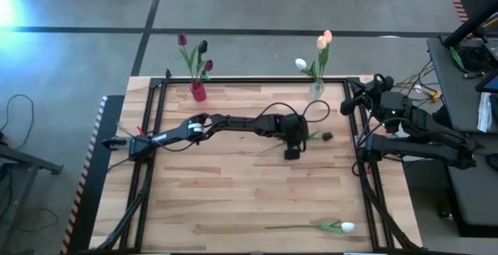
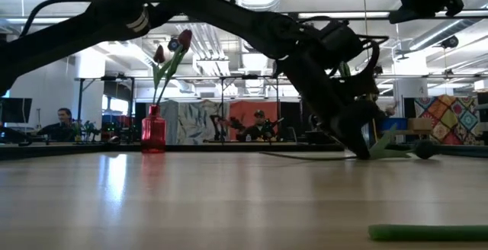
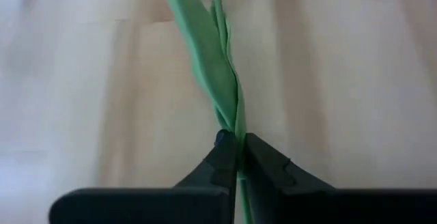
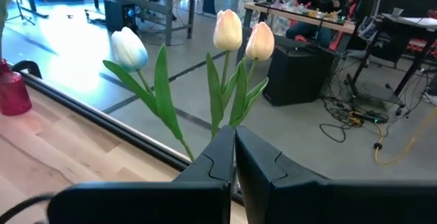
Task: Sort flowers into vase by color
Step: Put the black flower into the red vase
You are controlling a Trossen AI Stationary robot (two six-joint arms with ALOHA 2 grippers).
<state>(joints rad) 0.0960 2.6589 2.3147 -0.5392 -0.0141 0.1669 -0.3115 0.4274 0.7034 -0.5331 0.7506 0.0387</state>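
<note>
A dark-headed tulip (image 1: 327, 137) lies on the wood right of centre, its head (image 2: 425, 151) on the table. My left gripper (image 1: 292, 151) stands over its stem, shut on it. A red vase (image 1: 198, 92) at the far edge holds dark tulips (image 1: 194, 49). A clear vase (image 1: 317, 90) farther right holds light tulips (image 4: 229, 31). A white tulip (image 1: 345, 226) lies flat near the near edge. My right gripper (image 4: 233, 142) waits shut at the far right, apart from the clear vase and looking toward it. My left gripper pinches the dark tulip's green stem and a leaf (image 3: 236, 130) together between its two fingertips, partway along the stem, well away from the head. The fingers (image 2: 364, 145) come from above, slanting down, across the stem. The head end rests on the table.
A black frame (image 1: 257, 79) runs along the table's far and side edges. Cables trail at the right edge by the right arm (image 1: 412, 123). The white tulip's stem (image 2: 427, 233) lies close in the low view. People sit at desks in the room behind (image 2: 65, 120).
</note>
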